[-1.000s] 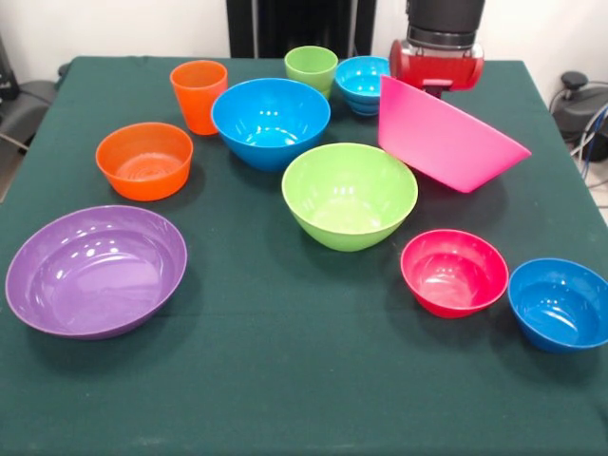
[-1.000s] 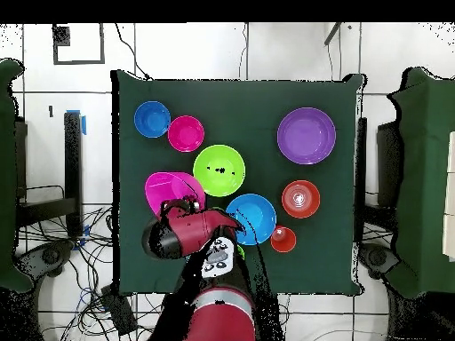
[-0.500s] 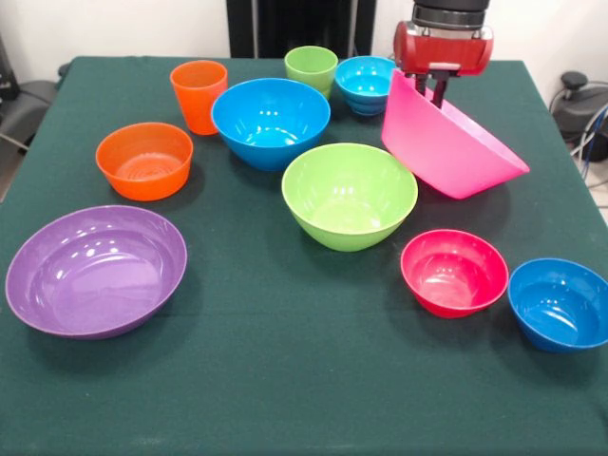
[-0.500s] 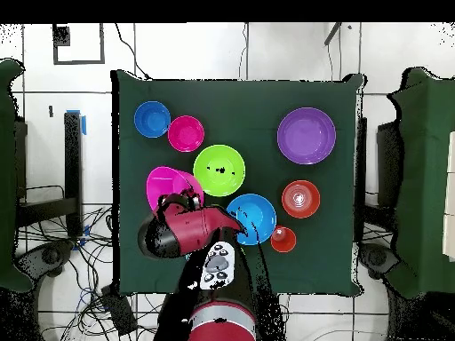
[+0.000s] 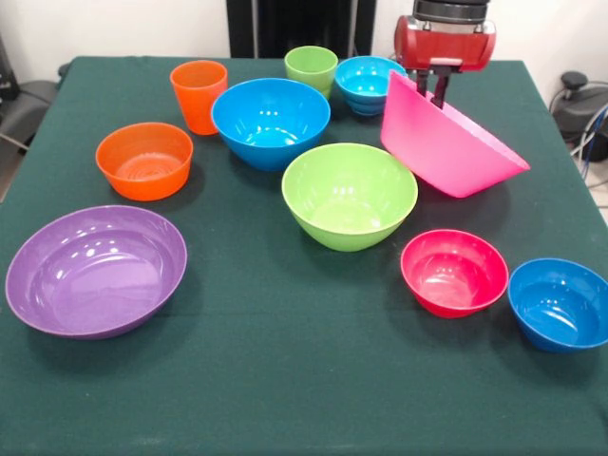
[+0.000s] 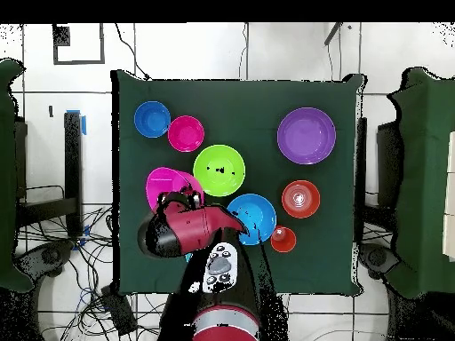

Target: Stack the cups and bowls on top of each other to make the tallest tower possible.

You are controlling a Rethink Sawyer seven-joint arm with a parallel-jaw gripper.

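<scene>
Pink bowl (image 5: 446, 142) tilted at the table's back corner, gripper (image 5: 433, 87) clamped on its raised rim.

The arm (image 6: 191, 233) has risen a little. The bowl leans on its side, its mouth turned up and away from the lime bowl (image 5: 349, 195) just beside it. Purple bowl (image 5: 95, 269), big blue bowl (image 5: 271, 122), orange bowl (image 5: 144, 160), red bowl (image 5: 453, 272), small blue bowls (image 5: 559, 304) and both cups (image 5: 199, 95) stand upright, apart.

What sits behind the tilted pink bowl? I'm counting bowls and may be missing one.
A small blue bowl shows behind the pink bowl, which hides its right edge. The gripper holds the pink bowl's far rim. The table behind its right half is clear.
</scene>
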